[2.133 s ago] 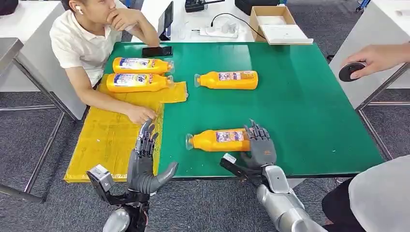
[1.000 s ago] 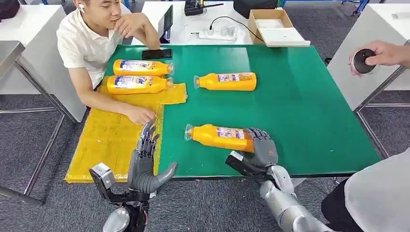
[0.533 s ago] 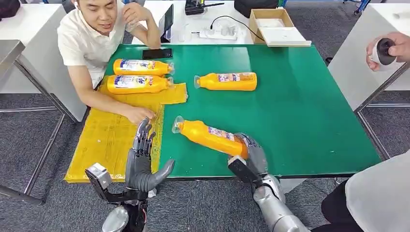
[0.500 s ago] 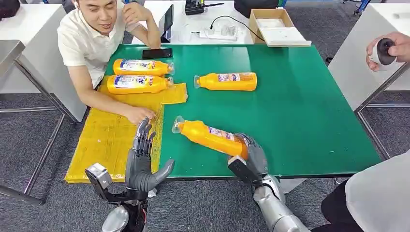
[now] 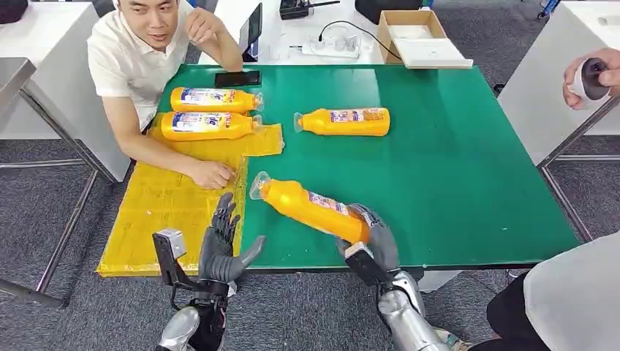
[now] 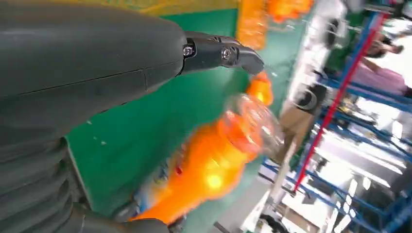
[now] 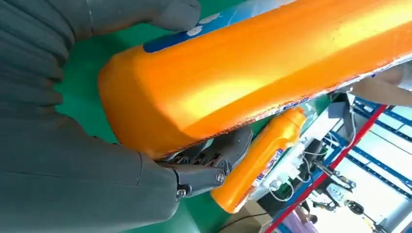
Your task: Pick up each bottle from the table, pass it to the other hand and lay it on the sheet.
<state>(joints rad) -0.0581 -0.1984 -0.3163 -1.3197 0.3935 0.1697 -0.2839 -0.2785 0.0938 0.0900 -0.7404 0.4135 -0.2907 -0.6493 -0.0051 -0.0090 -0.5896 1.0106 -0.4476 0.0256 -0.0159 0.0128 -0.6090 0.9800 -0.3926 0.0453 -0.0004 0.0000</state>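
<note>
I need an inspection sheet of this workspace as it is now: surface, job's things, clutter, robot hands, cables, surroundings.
Surface: green table; yellow sheet over its left edge.
Job's things: two bottles on the sheet; one bottle on the table; held bottle raised and tilted, cap toward the left robot hand.
Clutter: black phone at the far edge.
Robot hands: right robot hand grips the held bottle's base; left robot hand holds nothing, fingers apart.
Cables: power strip with cable on the white desk behind.
Surroundings: seated person's hand rests on the sheet; cardboard box; another person's hand holds a round object.
</note>
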